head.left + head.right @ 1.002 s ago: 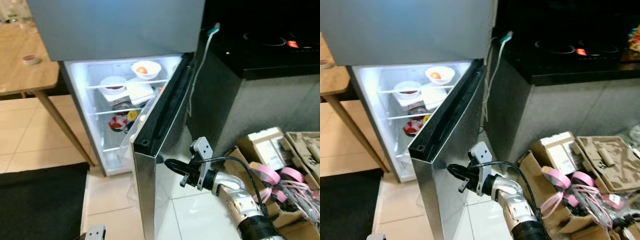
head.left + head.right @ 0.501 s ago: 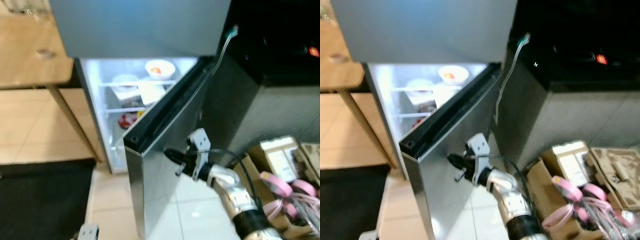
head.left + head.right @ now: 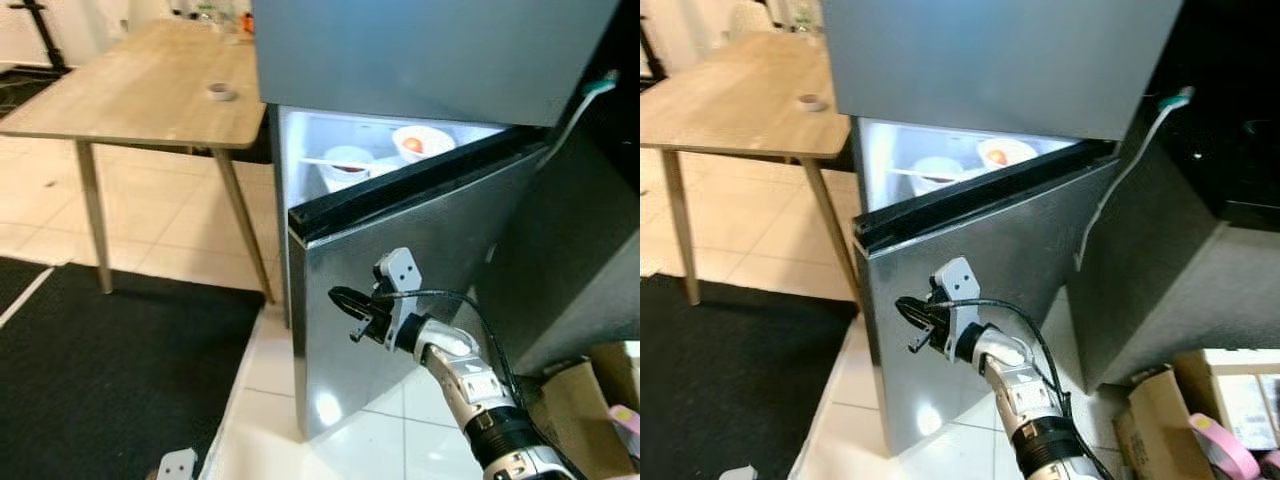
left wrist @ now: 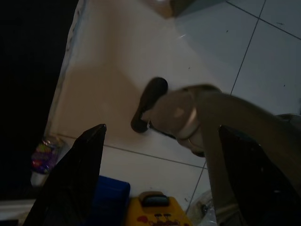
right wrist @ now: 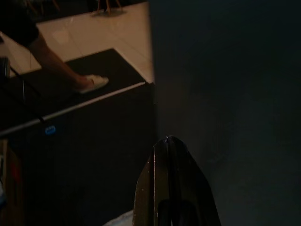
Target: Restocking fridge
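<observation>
The fridge is grey and stands just beside a wooden desk. Its lower door, brushed steel with a black top edge, is ajar by a narrow gap, and the lit inside shows through. On the shelf inside sit two white bowls: one holds something orange-red, the other something dark red. The right gripper has its black fingers pressed together, tips against the outer face of the door, near the door's top edge. The left gripper hangs low over the tiled floor, fingers spread wide, holding nothing. A roll of tape lies near the desk's edge closest to the fridge.
</observation>
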Controlling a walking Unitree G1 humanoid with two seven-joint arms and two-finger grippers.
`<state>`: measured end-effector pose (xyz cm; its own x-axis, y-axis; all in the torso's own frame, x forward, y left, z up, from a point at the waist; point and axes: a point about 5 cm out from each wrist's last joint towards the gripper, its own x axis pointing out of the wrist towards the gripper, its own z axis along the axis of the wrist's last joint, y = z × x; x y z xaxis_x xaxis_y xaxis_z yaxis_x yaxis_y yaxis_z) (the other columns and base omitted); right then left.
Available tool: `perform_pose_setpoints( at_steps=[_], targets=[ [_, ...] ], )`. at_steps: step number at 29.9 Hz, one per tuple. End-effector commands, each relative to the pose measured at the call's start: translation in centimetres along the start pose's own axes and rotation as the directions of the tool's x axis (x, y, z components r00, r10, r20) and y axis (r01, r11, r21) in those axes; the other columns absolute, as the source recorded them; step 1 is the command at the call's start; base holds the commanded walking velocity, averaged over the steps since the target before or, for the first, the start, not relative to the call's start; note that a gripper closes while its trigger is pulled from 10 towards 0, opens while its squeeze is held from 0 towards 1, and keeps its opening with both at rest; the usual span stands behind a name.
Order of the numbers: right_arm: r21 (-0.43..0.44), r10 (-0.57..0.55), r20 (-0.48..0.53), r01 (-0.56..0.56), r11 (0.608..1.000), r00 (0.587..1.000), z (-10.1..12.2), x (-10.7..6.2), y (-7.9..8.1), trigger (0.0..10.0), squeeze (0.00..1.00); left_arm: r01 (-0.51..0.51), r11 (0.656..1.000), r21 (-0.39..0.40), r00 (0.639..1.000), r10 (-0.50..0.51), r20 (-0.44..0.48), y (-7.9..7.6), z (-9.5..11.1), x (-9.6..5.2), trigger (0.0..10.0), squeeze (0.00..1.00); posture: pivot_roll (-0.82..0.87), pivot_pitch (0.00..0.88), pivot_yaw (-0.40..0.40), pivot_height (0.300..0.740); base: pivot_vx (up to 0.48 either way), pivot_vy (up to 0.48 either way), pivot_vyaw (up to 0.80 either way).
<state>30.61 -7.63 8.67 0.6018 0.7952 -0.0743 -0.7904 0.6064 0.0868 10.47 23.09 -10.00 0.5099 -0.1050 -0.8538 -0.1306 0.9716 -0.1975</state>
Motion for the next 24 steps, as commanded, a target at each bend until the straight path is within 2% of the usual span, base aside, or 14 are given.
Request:
perform_pose_setpoints(
  at_steps=[1,3,4,6,7,10,11,12,13,17,18,21,22,24],
  targets=[
    [-0.012,0.003,-0.006,-0.003,1.0,1.0,0.0,0.3,0.1,10.0,0.0,-0.007,1.0,0.002,1.0,0.007,-0.004,0.2,0.0,-0.1,10.0,0.0,0.01,0.0,-0.084,0.74,0.0,0.0,0.76],
    [-0.025,-0.018,-0.031,0.018,1.0,0.999,-0.2,0.4,-0.1,10.0,0.0,-0.008,1.0,0.0,1.0,0.008,-0.003,0.2,0.1,0.0,10.0,0.0,0.01,0.0,-0.084,0.74,0.0,0.0,0.76],
    [-0.048,-0.092,-0.101,0.087,0.995,0.991,-1.0,0.4,-0.9,10.0,0.0,-0.01,1.0,-0.001,1.0,0.01,-0.003,0.2,0.1,0.0,10.0,0.0,0.01,0.0,-0.084,0.74,0.0,0.0,0.74],
    [-0.048,-0.092,-0.101,0.087,0.995,0.991,-1.0,0.4,-0.9,10.0,0.0,-0.01,1.0,-0.001,1.0,0.01,-0.003,0.2,0.1,0.0,10.0,0.0,0.01,0.0,-0.084,0.74,0.0,0.0,0.74],
    [-0.073,-0.17,-0.179,0.159,0.985,0.969,-2.0,0.0,-1.8,10.0,0.0,-0.012,1.0,-0.002,1.0,0.012,-0.002,0.2,0.1,0.0,10.0,0.0,0.01,0.0,-0.084,0.74,0.0,0.0,0.0],
    [-0.107,-0.214,-0.276,0.191,0.976,0.937,-3.6,-1.0,-2.6,10.0,0.0,-0.017,1.0,0.0,1.0,0.017,-0.003,0.2,0.1,0.0,10.0,0.0,0.01,0.0,-0.083,0.74,0.0,0.0,0.0],
    [-0.133,-0.268,-0.365,0.235,0.963,0.891,-5.1,-2.2,-3.2,10.0,0.0,-0.021,1.0,-0.001,1.0,0.021,-0.004,0.2,0.1,0.0,10.0,0.0,0.02,0.0,-0.082,0.74,0.0,0.0,0.0],
    [-0.133,-0.268,-0.365,0.235,0.963,0.891,-5.1,-2.2,-3.2,10.0,0.0,-0.021,1.0,-0.001,1.0,0.021,-0.004,0.2,0.1,0.0,10.0,0.0,0.02,0.0,-0.082,0.74,0.0,0.0,0.0],
    [-0.155,-0.306,-0.422,0.265,0.952,0.853,-6.1,-3.2,-3.7,10.0,0.0,-0.023,1.0,-0.001,1.0,0.023,-0.005,0.2,0.1,0.0,10.0,0.0,0.02,0.0,-0.082,0.74,0.0,0.0,0.0],
    [-0.231,-0.459,-0.657,0.42,0.878,0.599,-11.5,-9.9,-4.7,10.0,0.0,-0.038,0.999,0.001,0.999,0.038,-0.006,0.4,0.2,0.0,10.0,0.0,0.01,0.0,-0.075,0.74,0.0,0.0,0.0],
    [-0.231,-0.459,-0.657,0.42,0.878,0.599,-11.5,-9.9,-4.7,10.0,0.0,-0.038,0.999,0.001,0.999,0.038,-0.006,0.4,0.2,0.0,10.0,0.0,0.01,0.0,-0.075,0.74,0.0,0.0,0.0],
    [-0.252,-0.483,-0.748,0.478,0.841,0.455,-14.3,-13.8,-3.8,10.0,0.0,-0.029,1.0,0.001,1.0,0.029,-0.006,0.4,0.2,0.0,10.0,0.0,0.01,0.0,-0.069,0.74,0.0,0.0,0.0],
    [-0.252,-0.483,-0.748,0.478,0.841,0.455,-14.3,-13.8,-3.8,10.0,0.0,-0.029,1.0,0.001,1.0,0.029,-0.006,0.4,0.2,0.0,10.0,0.0,0.01,0.0,-0.069,0.74,0.0,0.0,0.0],
    [-0.288,-0.458,-0.833,0.462,0.839,0.312,-17.2,-17.9,-1.6,10.0,0.0,-0.027,1.0,0.005,1.0,0.027,-0.008,0.4,0.2,-0.1,10.0,0.0,0.01,0.0,-0.068,0.74,0.0,0.0,0.0]
  ],
)
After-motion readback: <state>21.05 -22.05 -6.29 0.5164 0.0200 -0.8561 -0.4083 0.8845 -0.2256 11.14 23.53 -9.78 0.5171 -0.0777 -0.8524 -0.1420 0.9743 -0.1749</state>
